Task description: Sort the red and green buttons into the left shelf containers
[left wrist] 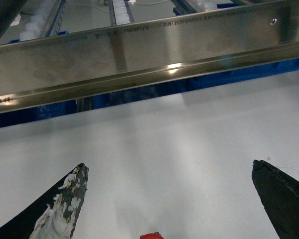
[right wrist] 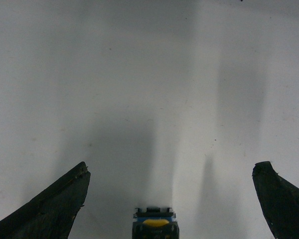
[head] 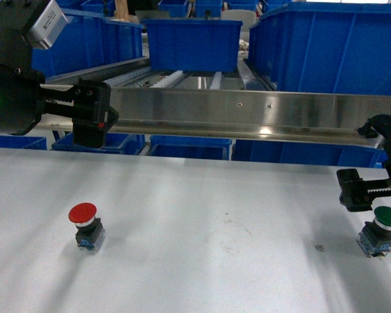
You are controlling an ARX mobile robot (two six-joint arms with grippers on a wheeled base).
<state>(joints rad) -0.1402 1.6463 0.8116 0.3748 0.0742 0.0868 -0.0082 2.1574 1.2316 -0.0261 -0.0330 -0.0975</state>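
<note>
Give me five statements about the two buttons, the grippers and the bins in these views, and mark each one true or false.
1. The red button stands upright on the white table. True.
2. The green button already lies inside a blue bin. False: it sits on the table, at the right edge of the head view.
3. The right gripper is open, with the green button's base between its fingers in the right wrist view. True.
4. The left gripper is clamped on the red button. False: its fingers are spread, and only the cap's edge shows at the bottom of the left wrist view.
5. A metal rail runs between the table and the bins. True.
</note>
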